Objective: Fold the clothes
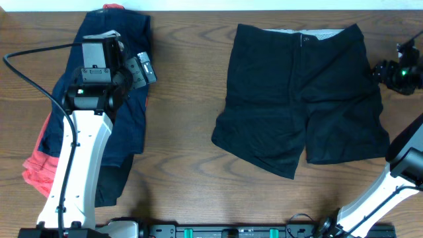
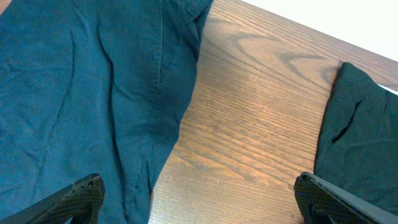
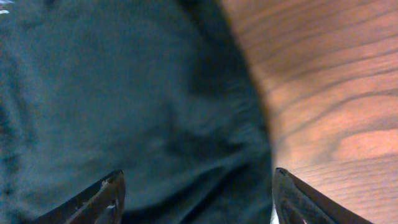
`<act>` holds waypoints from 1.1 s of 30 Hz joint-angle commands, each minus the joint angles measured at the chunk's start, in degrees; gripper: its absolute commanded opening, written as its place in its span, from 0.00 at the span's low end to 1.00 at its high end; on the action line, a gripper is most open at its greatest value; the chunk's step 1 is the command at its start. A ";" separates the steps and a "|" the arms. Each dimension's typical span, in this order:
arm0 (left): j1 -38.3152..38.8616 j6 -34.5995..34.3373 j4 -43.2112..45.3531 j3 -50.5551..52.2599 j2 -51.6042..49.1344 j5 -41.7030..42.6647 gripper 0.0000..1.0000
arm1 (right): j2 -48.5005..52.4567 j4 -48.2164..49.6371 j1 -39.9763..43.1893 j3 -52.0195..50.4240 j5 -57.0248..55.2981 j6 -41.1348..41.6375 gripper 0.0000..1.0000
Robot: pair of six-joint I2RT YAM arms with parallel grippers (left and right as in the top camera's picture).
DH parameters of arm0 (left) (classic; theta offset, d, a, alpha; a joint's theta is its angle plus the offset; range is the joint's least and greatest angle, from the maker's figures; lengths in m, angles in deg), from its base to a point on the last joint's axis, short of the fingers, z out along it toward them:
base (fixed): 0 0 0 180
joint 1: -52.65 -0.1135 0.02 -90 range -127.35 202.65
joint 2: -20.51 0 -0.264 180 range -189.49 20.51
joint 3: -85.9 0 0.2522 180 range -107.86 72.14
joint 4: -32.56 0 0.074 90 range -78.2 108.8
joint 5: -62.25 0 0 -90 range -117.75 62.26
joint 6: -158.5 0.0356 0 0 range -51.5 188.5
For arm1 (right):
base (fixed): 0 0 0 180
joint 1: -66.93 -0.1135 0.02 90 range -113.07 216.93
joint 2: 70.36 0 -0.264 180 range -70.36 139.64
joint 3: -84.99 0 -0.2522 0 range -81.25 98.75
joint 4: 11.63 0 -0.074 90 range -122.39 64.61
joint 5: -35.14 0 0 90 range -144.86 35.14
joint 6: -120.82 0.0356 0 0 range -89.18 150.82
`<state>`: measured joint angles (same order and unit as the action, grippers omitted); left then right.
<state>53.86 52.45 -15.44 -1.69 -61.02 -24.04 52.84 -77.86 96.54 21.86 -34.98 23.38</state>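
Shorts [image 1: 301, 92] lie flat, bare table [image 1: 185, 99] along their left edge. Right gripper [image 3: 198, 176] open over their right edge; left gripper [image 2: 199, 182] open, well left of them.

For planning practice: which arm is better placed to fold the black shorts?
Right, probably: the right gripper hovers open at the edge of the black shorts; the left gripper is over the navy shorts.

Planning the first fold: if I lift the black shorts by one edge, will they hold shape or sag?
Probably floppy: the black shorts lie flat with soft wrinkles, so a lifted edge would likely drape. They look thin, so probably light. Pushed across the wooden table, they would likely bunch rather than slide whole.
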 commanded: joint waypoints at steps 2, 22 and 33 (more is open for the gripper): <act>-0.17 0.98 0.00 0.66 -0.13 -0.04 0.99 | -1.05 -9.60 -3.43 6.36 -3.63 6.64 0.69; -0.17 0.96 -1.33 0.66 -0.13 0.39 0.99 | -1.05 -5.16 2.93 -10.62 -4.15 -4.92 0.64; -0.17 0.98 -1.53 0.66 -0.13 0.37 0.99 | -1.05 -8.52 9.27 -10.67 -3.69 -9.05 0.63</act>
<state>53.86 52.45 -16.93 -1.69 -61.02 -23.78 52.25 -85.84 105.56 10.94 -40.03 16.62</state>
